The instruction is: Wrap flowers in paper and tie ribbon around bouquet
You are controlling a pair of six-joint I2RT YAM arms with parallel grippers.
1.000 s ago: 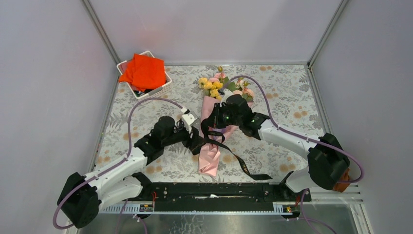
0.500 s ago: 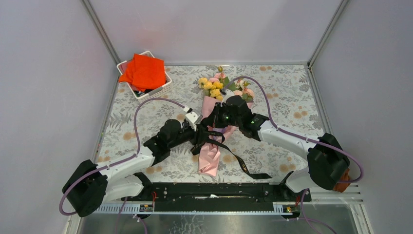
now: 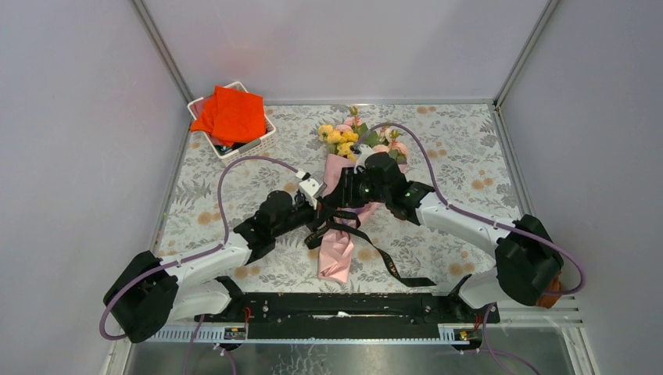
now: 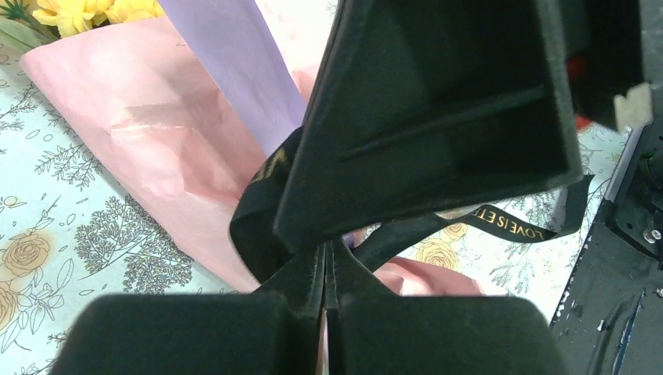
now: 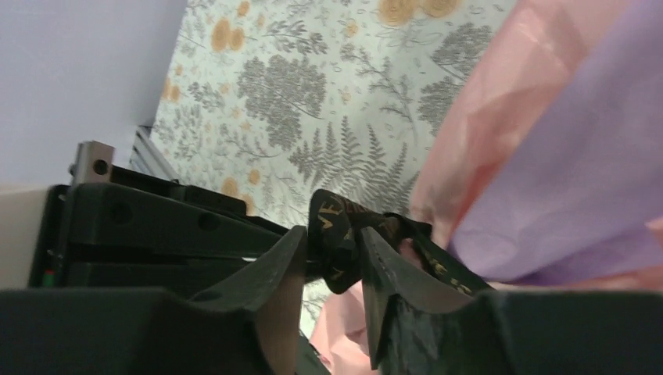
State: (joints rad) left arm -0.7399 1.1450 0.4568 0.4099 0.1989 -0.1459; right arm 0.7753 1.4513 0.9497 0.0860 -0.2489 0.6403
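Pinching the ribbon [image 4: 512,227] in the left gripper [image 4: 324,262], with both fingers pressed flat together on the black band right beside the bouquet [image 3: 338,251]. Meeting the right gripper [image 5: 334,236] almost nose to nose over the cone's waist. Showing the right fingers parted only a little, with a fold of gold-lettered ribbon standing in the gap. Lying lengthwise at mid-table on the floral tablecloth [image 3: 469,148], with the flowers [image 3: 338,137] at the far end and the narrow tip of pink-and-purple paper [image 4: 156,133] toward the arm bases. Trailing one ribbon tail off the cone's right side onto the cloth, toward the near edge. Sitting well apart from the orange cloth [image 3: 231,113] in its white basket [image 3: 259,143] at the far left corner.
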